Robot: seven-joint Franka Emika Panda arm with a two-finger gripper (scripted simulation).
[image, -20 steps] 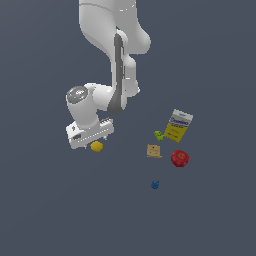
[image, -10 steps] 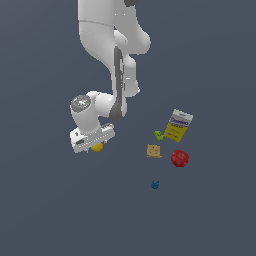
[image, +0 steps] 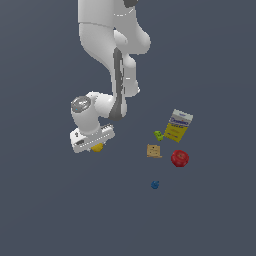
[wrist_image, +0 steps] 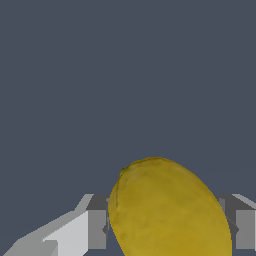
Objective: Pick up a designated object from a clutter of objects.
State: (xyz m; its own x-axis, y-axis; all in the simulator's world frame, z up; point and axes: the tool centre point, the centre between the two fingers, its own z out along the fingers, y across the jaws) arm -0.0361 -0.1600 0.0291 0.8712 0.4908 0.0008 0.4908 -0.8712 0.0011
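The designated object, a small yellow lemon (wrist_image: 167,210), sits between my gripper's (wrist_image: 165,227) two grey fingers (wrist_image: 97,227), and its sides meet both pads. In the exterior view the gripper (image: 95,145) is low over the floor at the exterior view's left, with much of the lemon (image: 98,147) showing under the white hand. The rest of the clutter lies apart to the exterior view's right: a red apple (image: 179,158), a yellow-and-white box (image: 178,125), a tan square piece (image: 154,151), a tiny green thing (image: 159,135) and a tiny blue thing (image: 155,185).
The white arm (image: 117,60) rises from behind the hand toward the top of the exterior view. Plain dark grey floor (image: 60,210) surrounds everything.
The hand has come down over the lemon and shifted slightly. The lemon is now only partly hidden beneath it. The other objects have not moved.
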